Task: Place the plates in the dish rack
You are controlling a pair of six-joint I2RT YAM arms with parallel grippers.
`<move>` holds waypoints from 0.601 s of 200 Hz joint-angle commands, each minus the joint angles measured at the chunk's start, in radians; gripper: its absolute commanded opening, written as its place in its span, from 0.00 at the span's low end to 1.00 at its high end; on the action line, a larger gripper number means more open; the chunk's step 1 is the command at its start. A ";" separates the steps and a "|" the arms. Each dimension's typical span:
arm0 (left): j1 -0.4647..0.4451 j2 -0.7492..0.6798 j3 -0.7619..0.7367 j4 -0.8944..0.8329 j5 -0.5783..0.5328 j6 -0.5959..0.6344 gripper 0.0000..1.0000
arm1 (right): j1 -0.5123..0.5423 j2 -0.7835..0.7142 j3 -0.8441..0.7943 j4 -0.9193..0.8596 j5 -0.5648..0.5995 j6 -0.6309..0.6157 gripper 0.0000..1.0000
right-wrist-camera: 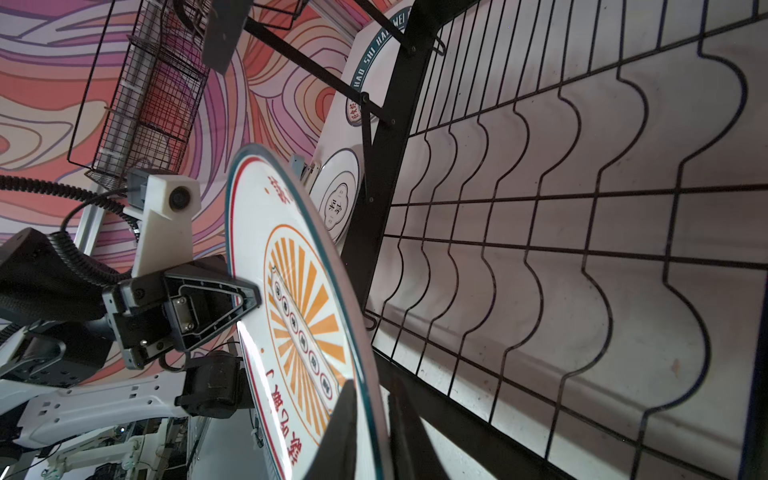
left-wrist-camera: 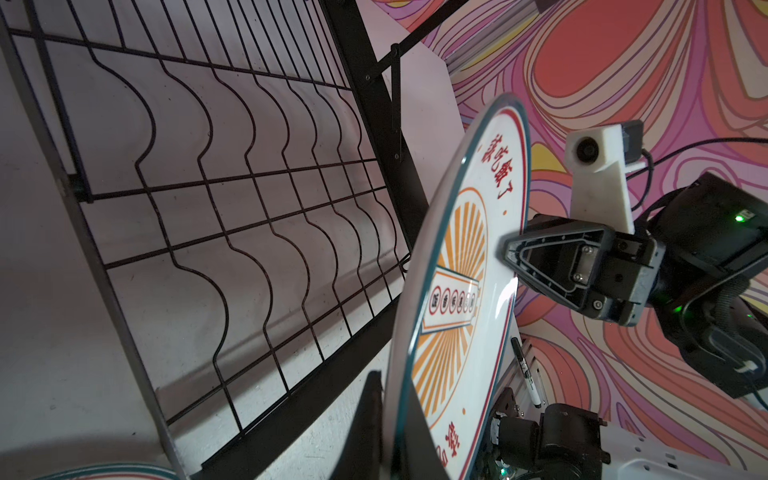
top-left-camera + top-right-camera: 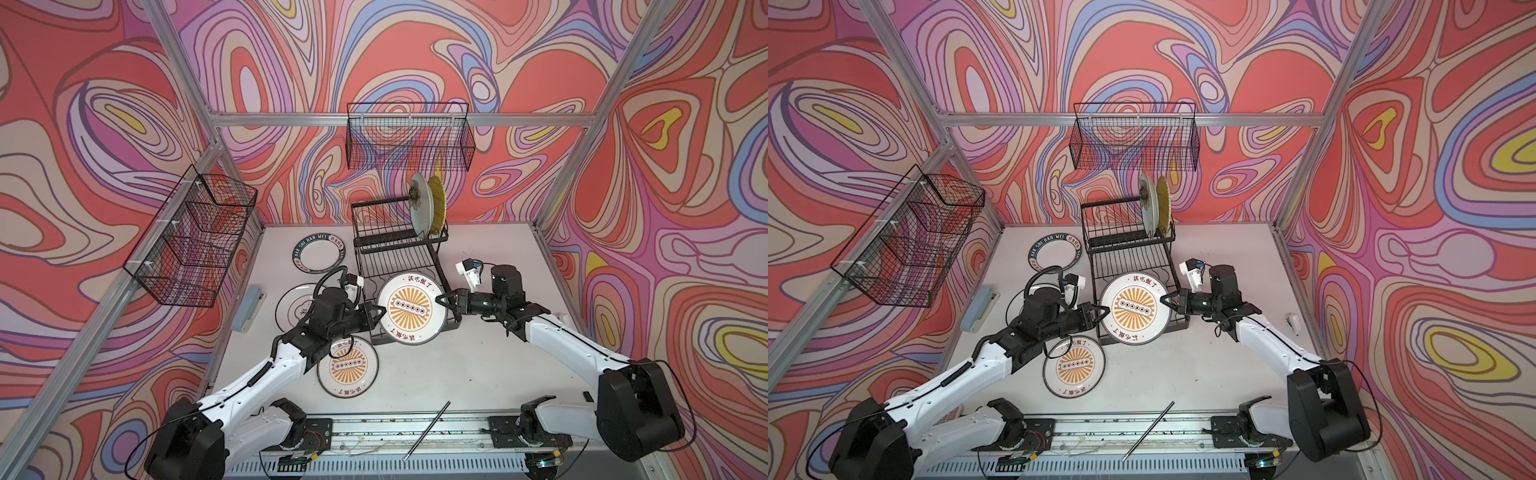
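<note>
A white plate with an orange sunburst hangs tilted over the front of the dish rack's lower tray. My left gripper is shut on its left rim. At the opposite rim, my right gripper straddles the edge, slightly open, with a slim gap at the back finger. The dish rack holds a pale green plate and a yellow plate upright in its upper tier. On the table lie a black lettered plate, a dark-ringed white plate partly under my left arm, and a second sunburst plate.
Two black mesh baskets hang on the walls, one at the back and one at the left. A pale blue stapler-like object lies at the table's left edge. A thin metal rod lies across the front rail.
</note>
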 commanded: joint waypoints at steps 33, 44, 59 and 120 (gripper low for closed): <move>-0.012 -0.028 -0.004 0.006 0.027 0.030 0.00 | 0.029 -0.012 -0.002 0.042 -0.004 0.011 0.28; -0.012 -0.028 -0.004 0.006 0.025 0.029 0.00 | 0.031 -0.019 -0.018 0.051 -0.002 0.018 0.30; -0.011 -0.029 -0.005 0.007 0.024 0.030 0.00 | 0.036 -0.028 -0.036 0.063 -0.002 0.028 0.32; -0.012 -0.031 -0.009 0.015 0.021 0.022 0.00 | 0.064 -0.025 -0.076 0.097 0.003 0.043 0.35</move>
